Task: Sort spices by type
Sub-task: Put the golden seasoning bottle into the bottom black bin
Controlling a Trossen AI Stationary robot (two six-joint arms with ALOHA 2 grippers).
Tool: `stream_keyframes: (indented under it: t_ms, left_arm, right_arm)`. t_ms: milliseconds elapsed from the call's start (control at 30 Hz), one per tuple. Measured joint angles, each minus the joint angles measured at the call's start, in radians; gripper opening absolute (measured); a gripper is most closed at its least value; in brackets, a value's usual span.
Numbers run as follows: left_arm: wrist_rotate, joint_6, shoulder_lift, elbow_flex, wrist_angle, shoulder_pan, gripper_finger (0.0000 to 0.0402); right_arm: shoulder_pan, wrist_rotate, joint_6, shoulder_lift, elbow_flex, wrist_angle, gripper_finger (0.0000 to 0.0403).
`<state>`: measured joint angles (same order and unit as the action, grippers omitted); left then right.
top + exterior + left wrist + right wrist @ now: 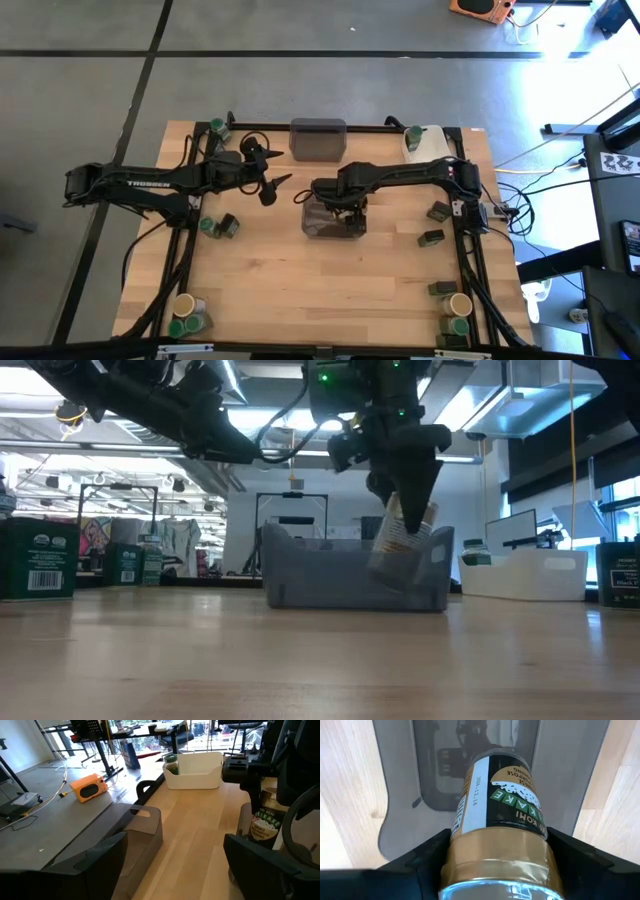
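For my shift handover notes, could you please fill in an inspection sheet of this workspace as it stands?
Surface: wooden table, bare at the centre front.
Job's things: gold-lidded jar held over the near grey bin; other jars and tins sit along both table sides.
Clutter: far grey bin; white tray at the far right corner.
Grippers: right gripper shut on the jar above the near bin; left gripper open, holding nothing, beside the far bin.
Cables: loose leads on the floor right of the table.
Surroundings: orange device on the floor.
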<state>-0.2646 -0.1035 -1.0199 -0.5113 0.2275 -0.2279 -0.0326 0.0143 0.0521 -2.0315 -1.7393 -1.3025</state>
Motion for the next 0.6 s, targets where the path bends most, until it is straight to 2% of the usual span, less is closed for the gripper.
stream_keyframes:
  t_ms: [600]
  left_arm:
    - [0.0, 0.0, 0.0, 0.0, 0.0, 0.0, 0.0329]
  right_arm:
    - [0.0, 0.0, 0.001, 0.001, 0.0, -0.007, 0.0289]
